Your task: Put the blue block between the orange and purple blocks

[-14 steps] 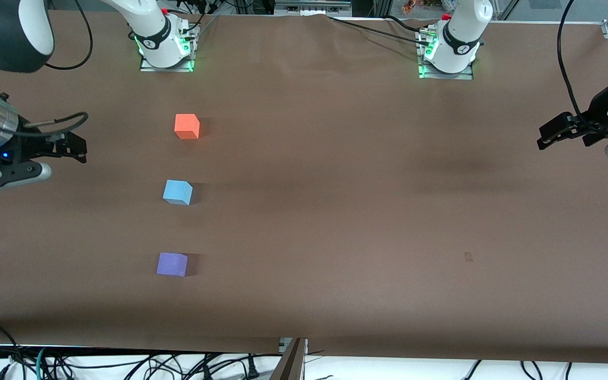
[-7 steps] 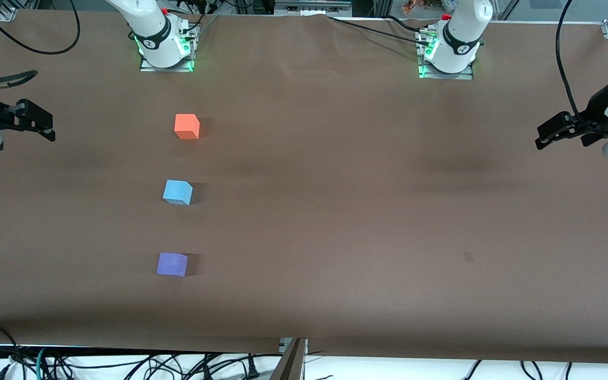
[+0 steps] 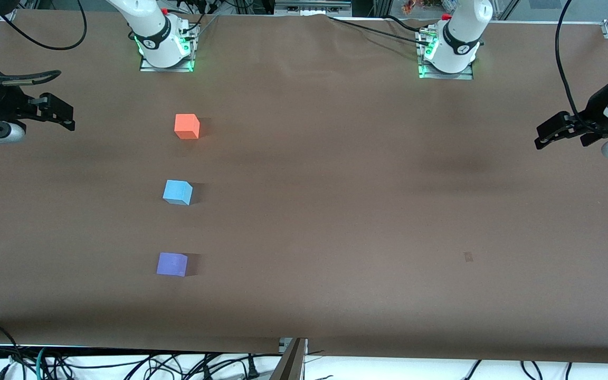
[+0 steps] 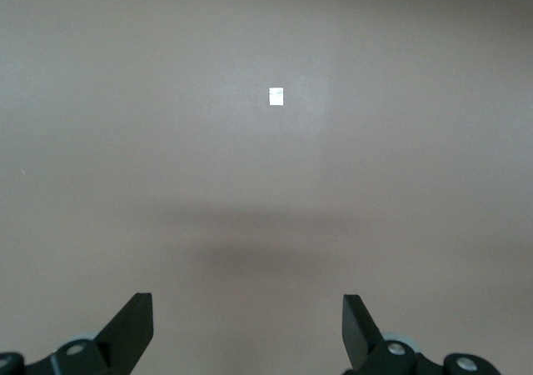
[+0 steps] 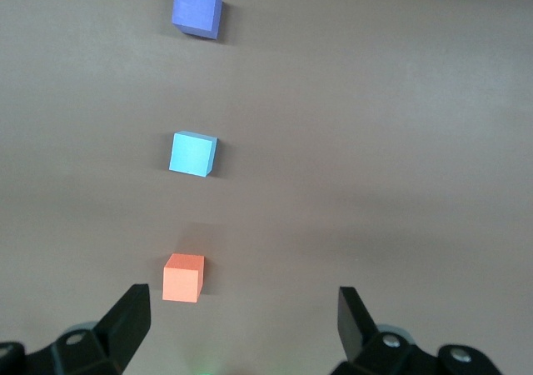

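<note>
the blue block [image 3: 178, 192] stands on the brown worktop [image 3: 335, 211], between the orange block [image 3: 187, 126] and the purple block [image 3: 171, 264]. the three cubes make one line toward the right arm's end, apart from each other, the purple one nearest to the front camera. the right gripper [image 3: 64, 113] hangs over that end's edge, fingers [image 5: 129, 318] spread, holding nothing. the left gripper [image 3: 547, 134] waits over the opposite end, fingers [image 4: 133, 321] spread too.
</note>
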{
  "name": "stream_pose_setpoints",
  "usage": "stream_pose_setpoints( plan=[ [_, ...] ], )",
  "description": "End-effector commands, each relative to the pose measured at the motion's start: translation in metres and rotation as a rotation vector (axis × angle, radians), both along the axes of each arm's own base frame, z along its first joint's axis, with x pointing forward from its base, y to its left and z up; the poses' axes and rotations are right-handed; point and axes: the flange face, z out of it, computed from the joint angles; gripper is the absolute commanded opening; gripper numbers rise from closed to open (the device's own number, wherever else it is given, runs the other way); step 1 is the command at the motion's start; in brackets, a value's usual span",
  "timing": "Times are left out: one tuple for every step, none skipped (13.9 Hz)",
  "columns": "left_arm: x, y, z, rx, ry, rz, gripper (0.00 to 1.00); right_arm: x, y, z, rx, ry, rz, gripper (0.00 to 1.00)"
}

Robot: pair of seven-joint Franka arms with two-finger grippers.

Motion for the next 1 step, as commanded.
stream_pose_setpoints(
  plan=[
    [0.0018, -0.002, 0.0055, -0.029, 0.005, -0.012, 1.0, -0.002, -0.0043, -0.0004, -0.008, 0.007, -0.014, 0.99]
  ],
)
